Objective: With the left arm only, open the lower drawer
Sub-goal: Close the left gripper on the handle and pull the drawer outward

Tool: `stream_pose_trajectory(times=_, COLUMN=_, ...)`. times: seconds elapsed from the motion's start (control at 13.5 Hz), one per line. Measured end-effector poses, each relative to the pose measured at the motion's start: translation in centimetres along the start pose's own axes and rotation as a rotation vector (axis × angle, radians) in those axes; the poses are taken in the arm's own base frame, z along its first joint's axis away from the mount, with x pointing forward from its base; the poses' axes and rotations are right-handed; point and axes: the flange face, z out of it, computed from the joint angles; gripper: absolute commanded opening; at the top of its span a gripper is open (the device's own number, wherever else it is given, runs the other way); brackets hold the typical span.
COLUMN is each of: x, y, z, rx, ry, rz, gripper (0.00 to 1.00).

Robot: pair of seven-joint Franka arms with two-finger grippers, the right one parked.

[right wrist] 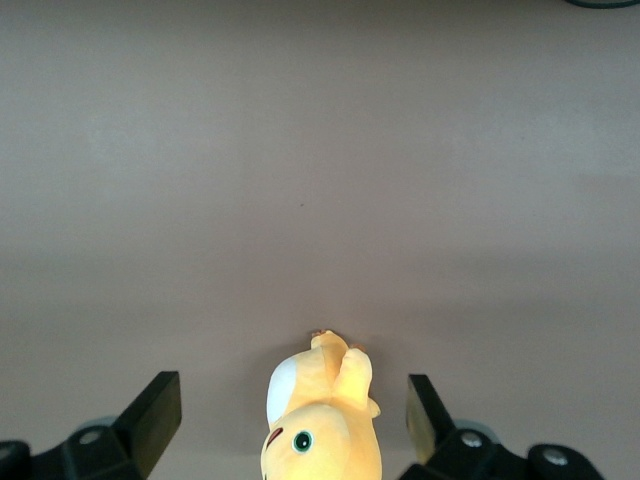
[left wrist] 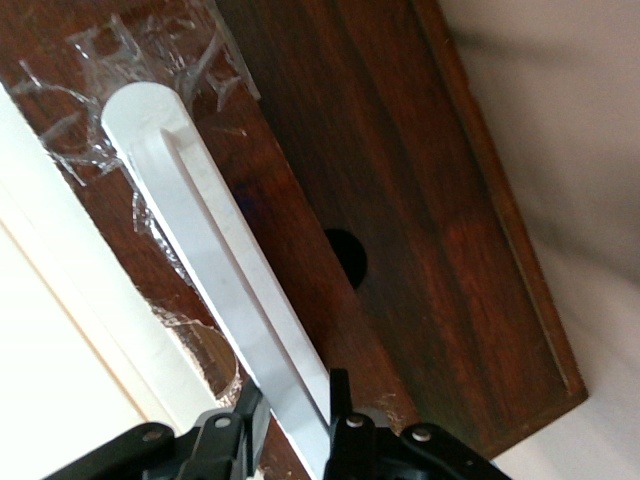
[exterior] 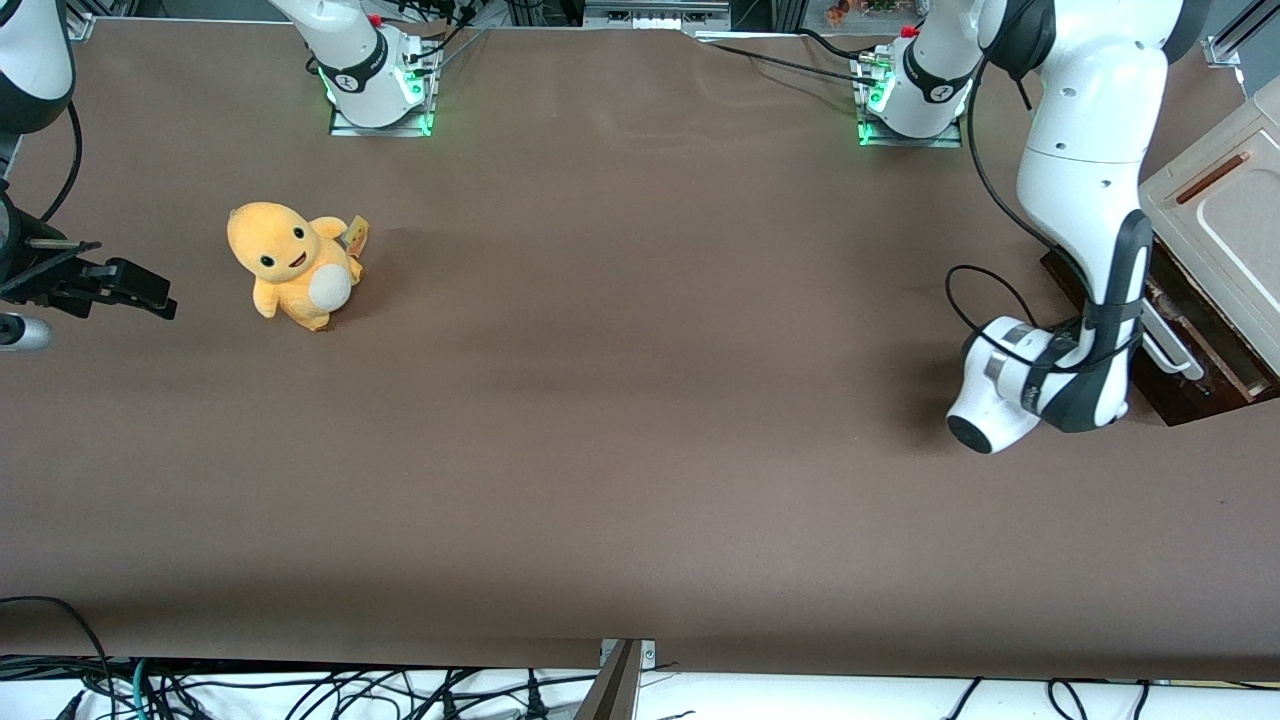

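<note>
The lower drawer [exterior: 1195, 385] has a dark brown glossy front [left wrist: 420, 200] and lies low under the cream-white cabinet [exterior: 1235, 215] at the working arm's end of the table. A long white bar handle [left wrist: 200, 230] runs along that front and shows beside the arm [exterior: 1172, 345]. My left arm [exterior: 1085, 200] bends down to the drawer front, and its wrist hides the gripper in the front view. In the left wrist view the gripper [left wrist: 295, 415] has one black finger on each side of the bar, both pressed against it.
A yellow plush toy [exterior: 292, 265] sits on the brown table toward the parked arm's end. The drawer front has a round hole [left wrist: 347, 255] and strips of clear tape [left wrist: 150, 60] near the handle's end. Cables hang at the table's near edge [exterior: 400, 690].
</note>
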Motion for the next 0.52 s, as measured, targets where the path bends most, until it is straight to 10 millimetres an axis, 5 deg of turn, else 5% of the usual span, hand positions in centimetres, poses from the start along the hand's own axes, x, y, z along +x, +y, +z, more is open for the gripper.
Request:
stream_pose_trajectory(times=0.22, x=-0.7, y=0.5, z=-2.3, rx=-0.014, ry=0.021, rz=0.005, gripper=0.0)
stream_pose_trajectory(times=0.37, x=-1.0, y=0.6, z=-3.2, rx=-0.017, ry=0.032, rz=0.007, gripper=1.0)
stream_pose_trajectory(times=0.52, x=-1.0, y=0.4, z=-3.6, rx=-0.028, ry=0.036, rz=0.041, gripper=1.0)
